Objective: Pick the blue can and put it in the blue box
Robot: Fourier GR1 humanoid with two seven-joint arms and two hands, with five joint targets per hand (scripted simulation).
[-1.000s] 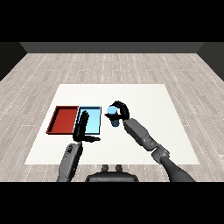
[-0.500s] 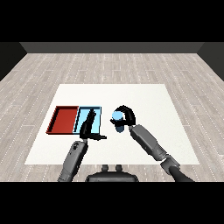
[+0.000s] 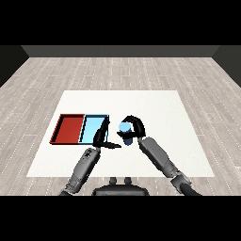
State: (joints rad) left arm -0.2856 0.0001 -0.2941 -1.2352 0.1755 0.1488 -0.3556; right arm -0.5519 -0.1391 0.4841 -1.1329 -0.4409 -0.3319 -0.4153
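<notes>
Right hand (image 3: 134, 129) carried blue can (image 3: 124, 131) rightward, still clasped

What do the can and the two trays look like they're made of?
Can, held in the right hand: probably painted metal or plastic; flat light blue, no label or shine. Red tray and blue tray: seemingly matte plastic, with uniform colour and thin dark raised rims.

Blue can (image 3: 124, 131) held upright just right of the blue box (image 3: 92, 129).

The can is a small light blue cylinder, its round top showing, with black fingers curled round it from the right and behind. It stands apart from the box, a shallow, light blue, dark-rimmed tray lying flat on the white table, left of the can.
</notes>
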